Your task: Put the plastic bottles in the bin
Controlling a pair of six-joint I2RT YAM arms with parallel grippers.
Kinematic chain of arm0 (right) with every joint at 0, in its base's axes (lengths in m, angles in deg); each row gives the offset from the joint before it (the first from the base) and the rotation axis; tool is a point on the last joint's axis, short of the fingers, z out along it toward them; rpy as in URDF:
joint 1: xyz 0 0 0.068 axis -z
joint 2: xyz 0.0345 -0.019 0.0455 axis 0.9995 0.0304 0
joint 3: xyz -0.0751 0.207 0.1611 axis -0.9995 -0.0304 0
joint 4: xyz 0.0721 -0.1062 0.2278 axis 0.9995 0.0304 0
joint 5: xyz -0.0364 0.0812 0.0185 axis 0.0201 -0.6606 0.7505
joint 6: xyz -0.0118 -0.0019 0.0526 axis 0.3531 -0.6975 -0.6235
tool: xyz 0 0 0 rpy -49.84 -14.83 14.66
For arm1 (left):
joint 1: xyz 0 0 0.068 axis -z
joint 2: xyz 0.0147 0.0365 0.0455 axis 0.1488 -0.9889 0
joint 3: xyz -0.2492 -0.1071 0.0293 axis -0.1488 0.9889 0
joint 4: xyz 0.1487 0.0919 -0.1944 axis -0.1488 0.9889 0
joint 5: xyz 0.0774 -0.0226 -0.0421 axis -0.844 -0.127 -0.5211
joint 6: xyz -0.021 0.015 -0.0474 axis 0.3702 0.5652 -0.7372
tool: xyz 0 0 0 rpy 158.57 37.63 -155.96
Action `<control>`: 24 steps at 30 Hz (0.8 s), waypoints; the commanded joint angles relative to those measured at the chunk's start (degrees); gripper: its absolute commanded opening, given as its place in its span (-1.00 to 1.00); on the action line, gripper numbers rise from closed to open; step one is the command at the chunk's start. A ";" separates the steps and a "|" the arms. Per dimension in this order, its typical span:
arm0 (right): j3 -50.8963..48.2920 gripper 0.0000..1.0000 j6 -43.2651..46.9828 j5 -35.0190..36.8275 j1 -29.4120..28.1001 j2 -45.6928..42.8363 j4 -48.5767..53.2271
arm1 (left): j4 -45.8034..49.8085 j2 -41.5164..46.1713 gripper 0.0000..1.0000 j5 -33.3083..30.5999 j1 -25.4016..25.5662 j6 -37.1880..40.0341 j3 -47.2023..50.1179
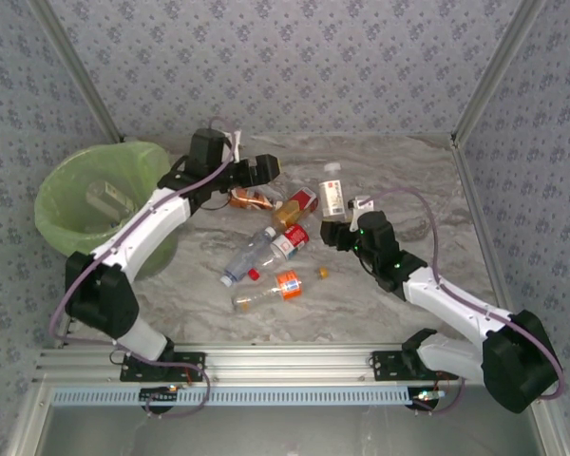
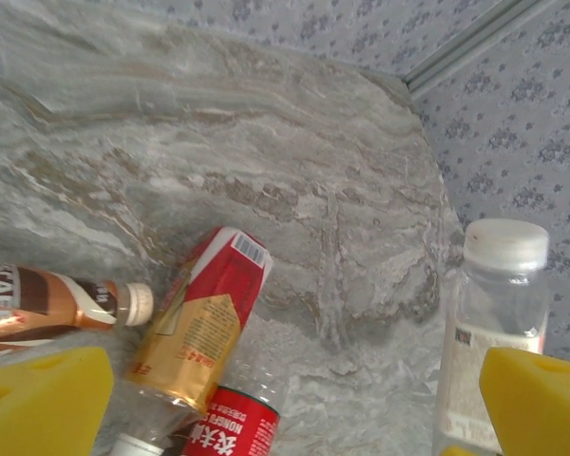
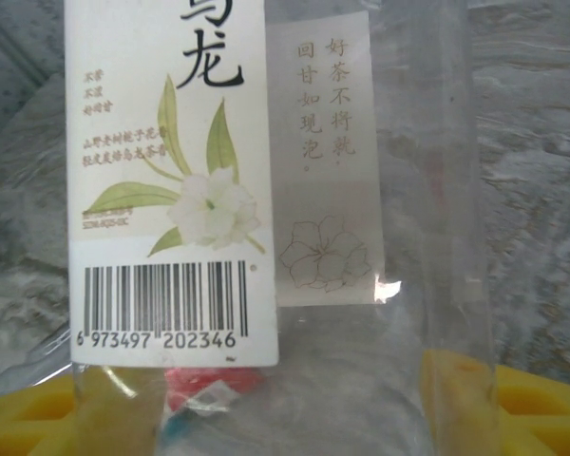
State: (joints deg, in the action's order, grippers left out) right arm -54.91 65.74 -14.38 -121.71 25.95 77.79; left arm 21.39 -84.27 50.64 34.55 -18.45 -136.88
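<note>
The clear bottle (image 3: 266,190), well apart from the bin (image 1: 57,223), is seemingly being pinched by the right fingers (image 3: 541,408); the left fingers (image 2: 38,399) are being held spread; a slip off slick plastic is being risked

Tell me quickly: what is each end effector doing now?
Left end effector: open, empty.
Right end effector: closed on the white-capped clear bottle.

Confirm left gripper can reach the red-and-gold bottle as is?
Probably yes: the left gripper is open high above and to one side of the red-and-gold bottle, which lies uncovered; a red-labelled bottle crowds one end.
</note>
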 commanded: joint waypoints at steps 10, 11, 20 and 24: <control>2.57 -1.00 4.08 -7.88 -4.55 4.26 -7.02 | -1.82 -6.10 0.95 4.36 4.16 -4.67 -5.88; 2.76 -1.00 4.14 -8.28 -4.77 4.58 -7.79 | -1.85 -6.52 0.92 4.40 4.25 -4.92 -6.17; 5.53 -1.00 5.87 -9.06 -6.44 6.81 -9.23 | -1.42 -8.77 0.54 6.29 4.38 -6.40 -8.05; 5.92 -1.00 5.79 -9.52 -6.67 7.36 -10.10 | -1.64 -8.91 0.41 6.95 4.33 -6.56 -8.03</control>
State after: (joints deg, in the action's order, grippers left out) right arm -51.48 70.16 -23.26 -128.07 33.07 71.75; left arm 20.15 -92.44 56.47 38.68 -24.94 -143.30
